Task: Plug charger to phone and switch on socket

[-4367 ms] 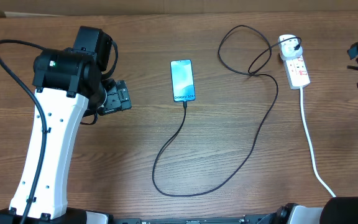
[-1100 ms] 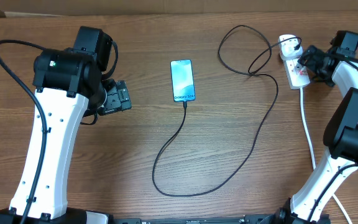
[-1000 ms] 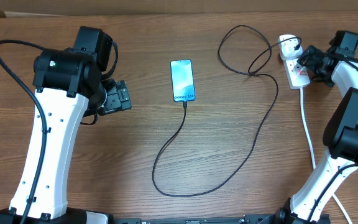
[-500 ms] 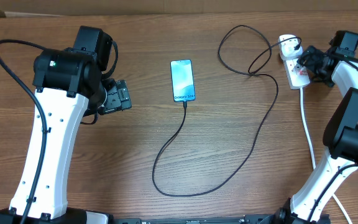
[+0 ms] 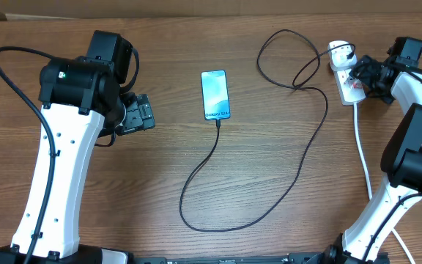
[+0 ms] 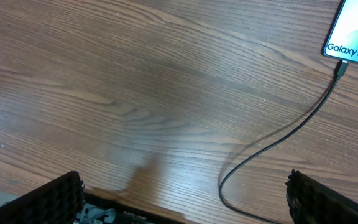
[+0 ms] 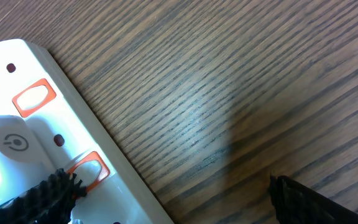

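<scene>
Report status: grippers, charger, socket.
Left gripper open, idle beside phone. Right gripper open over socket, finger by a red switch. Charger in phone and socket. No obstruction seen.

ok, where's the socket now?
Overhead view, far right of the table: the socket lies partly under the open right gripper, with the charger plug at its far end.

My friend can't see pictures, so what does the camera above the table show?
The right gripper hangs over the white socket on a wooden table, jaws open. A black charger loops from the socket to the bottom of the phone, whose screen is light blue. The left gripper sits open, left of the phone.
</scene>
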Robot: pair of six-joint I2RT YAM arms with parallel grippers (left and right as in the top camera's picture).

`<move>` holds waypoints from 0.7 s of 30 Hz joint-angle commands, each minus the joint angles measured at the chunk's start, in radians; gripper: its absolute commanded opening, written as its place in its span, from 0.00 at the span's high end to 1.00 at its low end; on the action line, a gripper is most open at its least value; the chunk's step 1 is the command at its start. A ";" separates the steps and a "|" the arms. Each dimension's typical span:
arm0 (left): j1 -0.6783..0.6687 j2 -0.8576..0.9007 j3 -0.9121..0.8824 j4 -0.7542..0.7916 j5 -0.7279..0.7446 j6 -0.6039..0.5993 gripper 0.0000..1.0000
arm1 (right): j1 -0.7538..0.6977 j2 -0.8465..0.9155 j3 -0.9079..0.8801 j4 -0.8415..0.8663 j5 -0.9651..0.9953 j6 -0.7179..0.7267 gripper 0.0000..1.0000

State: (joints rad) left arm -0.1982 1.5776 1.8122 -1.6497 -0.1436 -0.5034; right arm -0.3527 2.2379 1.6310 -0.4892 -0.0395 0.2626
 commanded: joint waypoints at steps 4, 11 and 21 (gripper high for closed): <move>0.002 0.006 -0.005 0.002 -0.013 -0.021 0.00 | 0.004 0.047 0.006 0.007 0.009 -0.005 0.00; 0.002 0.006 -0.005 0.002 -0.013 -0.021 0.00 | -0.016 0.010 0.044 0.000 0.008 0.002 0.00; 0.002 0.006 -0.005 0.002 -0.013 -0.021 0.00 | -0.051 -0.035 0.064 -0.018 0.000 0.024 0.00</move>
State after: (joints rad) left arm -0.1982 1.5776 1.8122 -1.6497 -0.1436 -0.5034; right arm -0.3977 2.2375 1.6661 -0.5102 -0.0410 0.2771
